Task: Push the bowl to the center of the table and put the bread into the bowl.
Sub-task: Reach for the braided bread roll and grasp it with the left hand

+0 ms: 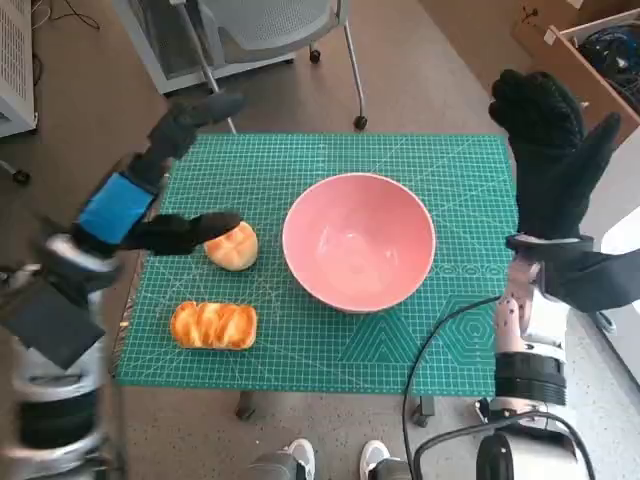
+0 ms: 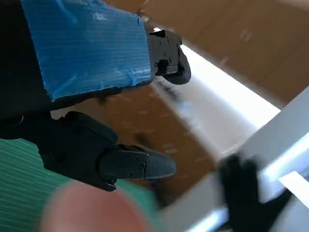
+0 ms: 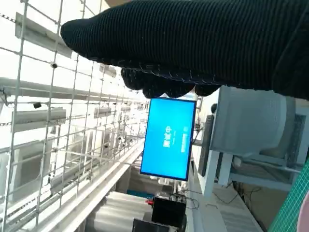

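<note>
The green cutting mat [image 1: 330, 260] covers the table top. The pink bowl [image 1: 358, 240] stands near its middle, slightly toward the right, with bare mat on every side; the widest free strip lies between the bowl and the mat's right edge. The bowl holds nothing (its inner surface shows plain pink).

Two breads lie on the mat's left part. The round bun [image 1: 233, 246] sits just beside the bowl's left rim, not touching it. The long ridged loaf [image 1: 214, 325] lies nearer the robot, close to the front left corner and well apart from the bowl.

The left hand [image 1: 165, 190] hovers over the mat's left edge with its fingers [image 2: 137, 164] spread apart; one black fingertip is well above the bun, and nothing is pinched. The right hand [image 1: 552, 150] is raised over the mat's right edge, gloved fingers extended and apart, holding nothing.
</note>
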